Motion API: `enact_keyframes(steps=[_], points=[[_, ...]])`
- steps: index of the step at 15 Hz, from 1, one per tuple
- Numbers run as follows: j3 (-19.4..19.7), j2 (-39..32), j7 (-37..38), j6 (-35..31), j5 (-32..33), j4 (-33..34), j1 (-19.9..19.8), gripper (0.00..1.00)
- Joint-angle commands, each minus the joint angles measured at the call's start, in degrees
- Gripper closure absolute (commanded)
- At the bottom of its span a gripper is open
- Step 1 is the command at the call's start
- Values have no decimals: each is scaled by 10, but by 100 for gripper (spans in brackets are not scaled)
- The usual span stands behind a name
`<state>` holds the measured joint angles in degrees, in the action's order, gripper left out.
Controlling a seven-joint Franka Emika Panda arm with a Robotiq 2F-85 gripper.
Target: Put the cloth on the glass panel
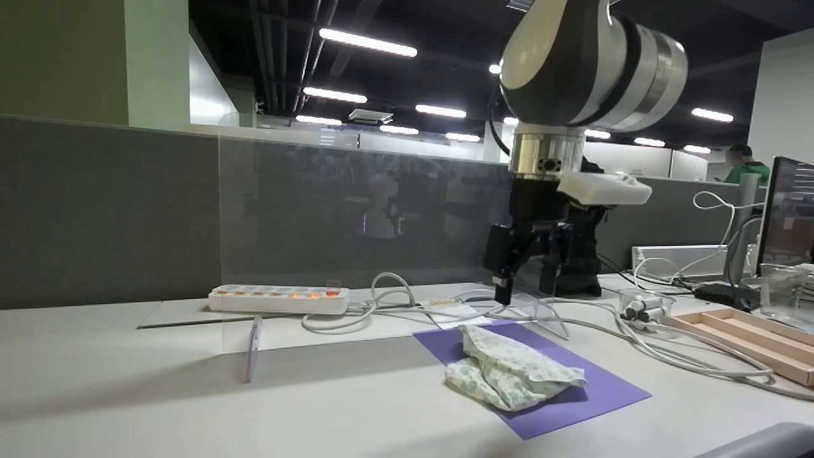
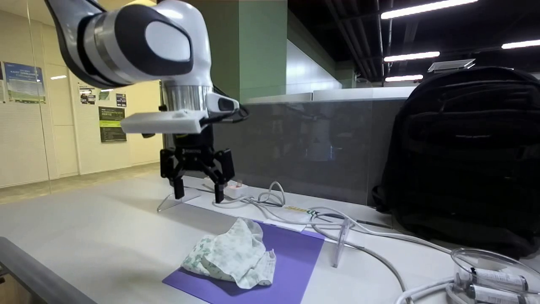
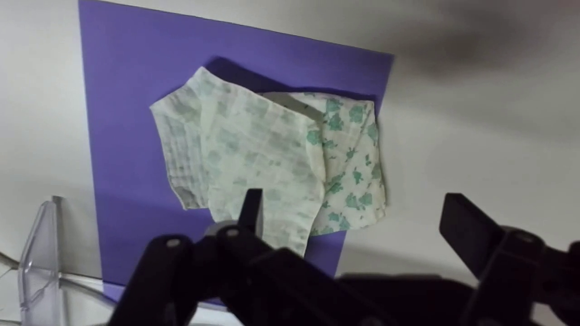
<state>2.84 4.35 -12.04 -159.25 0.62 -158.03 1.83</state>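
In an exterior view, the gripper point(image 1: 525, 289) is hanging above the table point(image 1: 127, 394), its fingers point(image 1: 503, 294) standing apart, released; the cloth point(image 1: 509, 369) is lying crumpled on a purple sheet point(image 1: 610, 391), and the transparent glass panel point(image 1: 299, 203) is standing upright behind the cloth. In an exterior view, a black backpack point(image 2: 460, 169) is standing on the table, near a clear foot point(image 2: 341, 242) of the panel. In the wrist view, the green-printed cloth, partly hidden by one finger, is extending past one edge of the sheet.
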Motion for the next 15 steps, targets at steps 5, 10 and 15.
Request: enact_keyframes(steps=[5, 10, 15], points=[[-29, -191, -10, -155, -18, 30, -39, 0], [-47, -253, 7, -208, 6, 56, -72, 40], [-55, -271, 8, -209, 10, 77, -92, 76]])
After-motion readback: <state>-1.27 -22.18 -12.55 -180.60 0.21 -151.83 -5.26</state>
